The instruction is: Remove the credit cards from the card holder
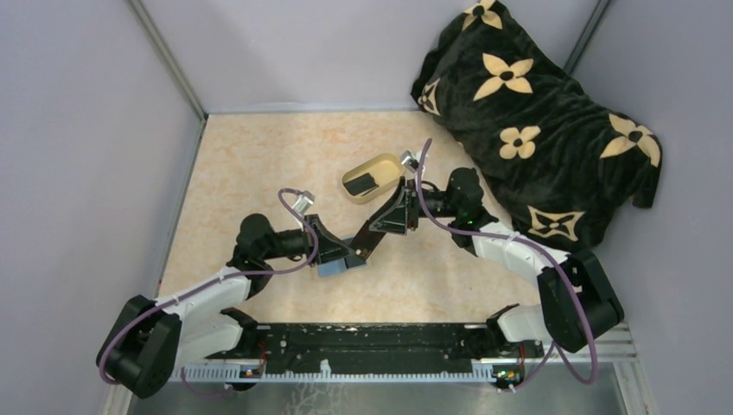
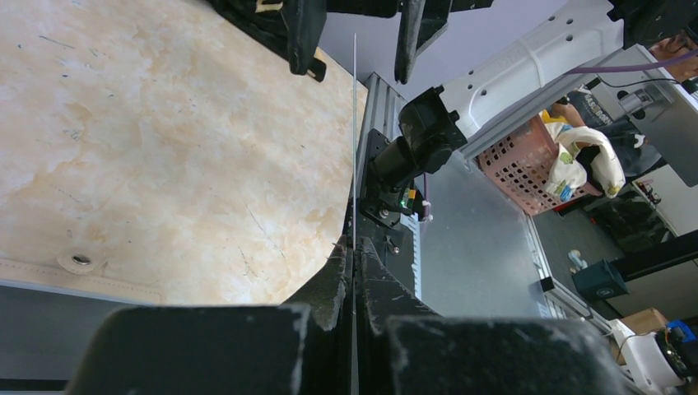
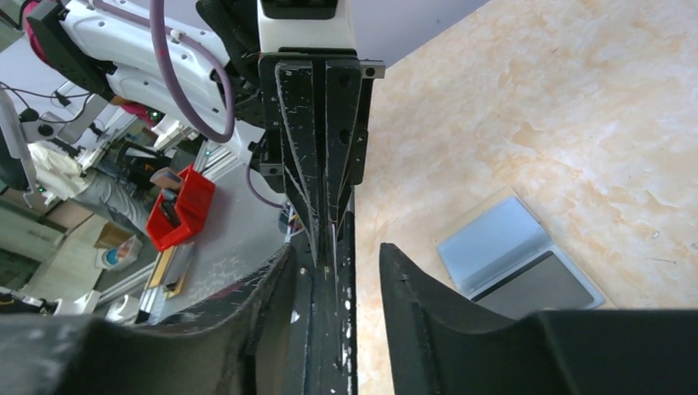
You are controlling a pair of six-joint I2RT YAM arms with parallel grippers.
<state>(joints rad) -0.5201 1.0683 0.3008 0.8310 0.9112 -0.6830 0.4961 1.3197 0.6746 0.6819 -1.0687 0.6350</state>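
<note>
holder lies open and flat, blue-grey faces up. one black card lies flat in dish. second card seen edge-on only in wrist view.

- I see a beige, marbled table.
- Black blanket, cream flower pattern.
- Cream-yellow dish, black card inside.
- Holder faces blue-grey.
- Purple cables on my black-and-white arms.

Blanket fills far right; dish near right end effector; left tabletop open.
</note>
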